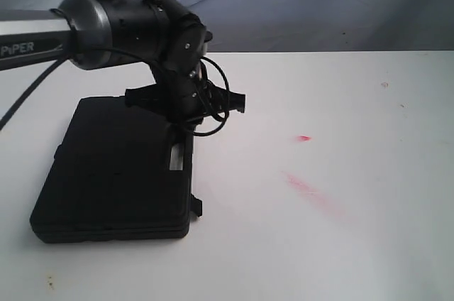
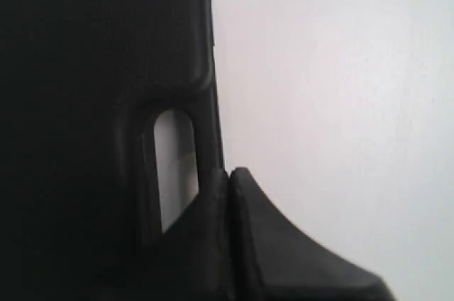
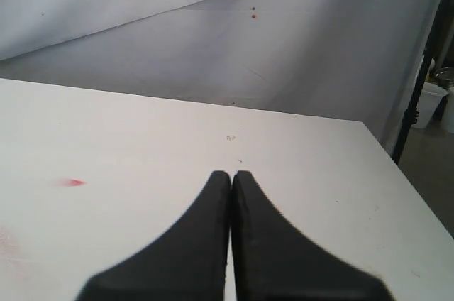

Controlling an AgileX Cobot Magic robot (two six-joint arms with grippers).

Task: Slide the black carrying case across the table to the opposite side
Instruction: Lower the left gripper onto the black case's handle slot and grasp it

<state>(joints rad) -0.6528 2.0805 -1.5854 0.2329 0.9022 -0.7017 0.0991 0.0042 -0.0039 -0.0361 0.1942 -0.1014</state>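
The black case (image 1: 117, 173) lies flat at the left of the white table (image 1: 333, 102), its handle cutout (image 1: 177, 156) on the side facing the table's middle. My left gripper (image 1: 186, 133) comes down from above onto that handle edge. In the left wrist view the case (image 2: 85, 102) fills one side, and the left gripper (image 2: 228, 173) is shut with its tips right at the bar beside the cutout (image 2: 175, 166); nothing shows between the fingers. My right gripper (image 3: 231, 173) is shut and empty above bare table (image 3: 142, 145); it is outside the exterior view.
Red smears (image 1: 312, 191) and a small red spot (image 1: 303, 138) mark the table right of the case. A small latch (image 1: 195, 206) sticks out of the case's near right corner. Beyond the table edge (image 3: 397, 173) stand a dark pole (image 3: 424, 74) and a white bucket (image 3: 430, 101). Grey cloth hangs behind.
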